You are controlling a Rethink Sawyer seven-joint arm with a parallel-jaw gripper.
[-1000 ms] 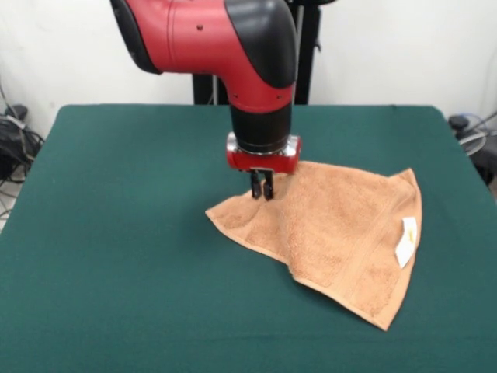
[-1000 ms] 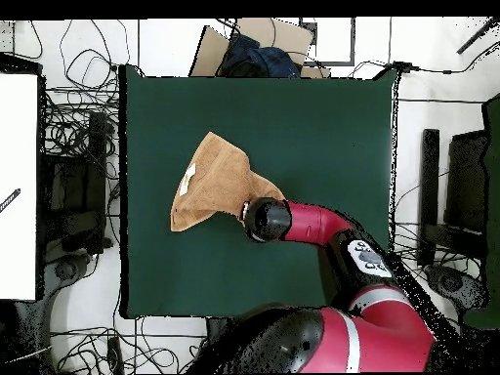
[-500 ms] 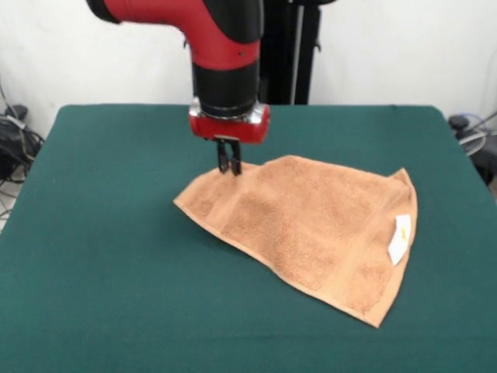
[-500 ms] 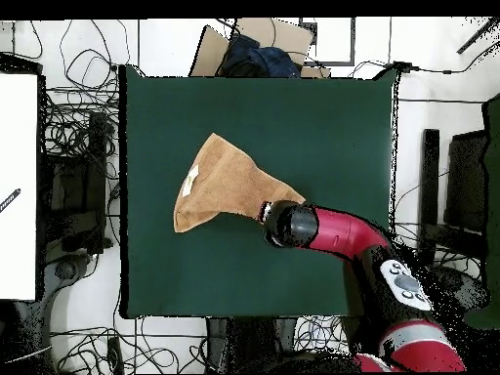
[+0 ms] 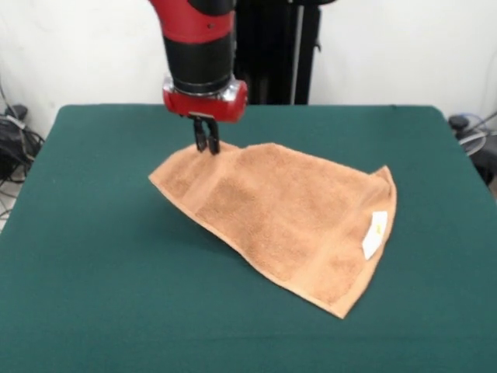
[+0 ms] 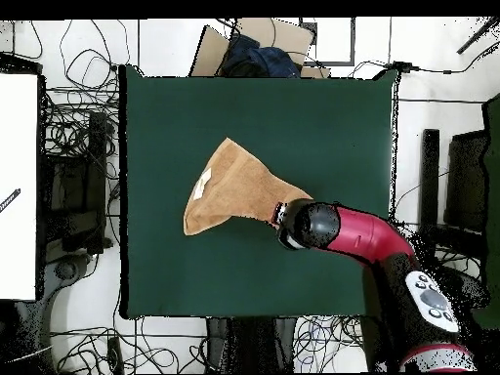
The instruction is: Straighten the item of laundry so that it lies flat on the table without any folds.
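Note:
The orange-tan towel [image 5: 287, 214] lies spread across the middle of the dark green table [image 5: 93, 256], its far left edge lifted. My gripper [image 5: 206, 145] is shut on that raised edge, near the corner. A woven band and a small white label [image 5: 374, 234] show on the towel's right side. From above, the towel [image 6: 234, 187] tapers toward the gripper [image 6: 280, 210], which the arm's red and black wrist mostly hides.
Cables and dark equipment [image 6: 78, 186] lie on the floor beside the table. A cardboard box with dark cloth [image 6: 249, 51] sits past the table's far edge in the overhead view. A white surface [image 6: 18, 186] stands at the left.
The gripper has moved left and up in the front view, dragging the held towel edge with it. The towel has slid along and spread wider.

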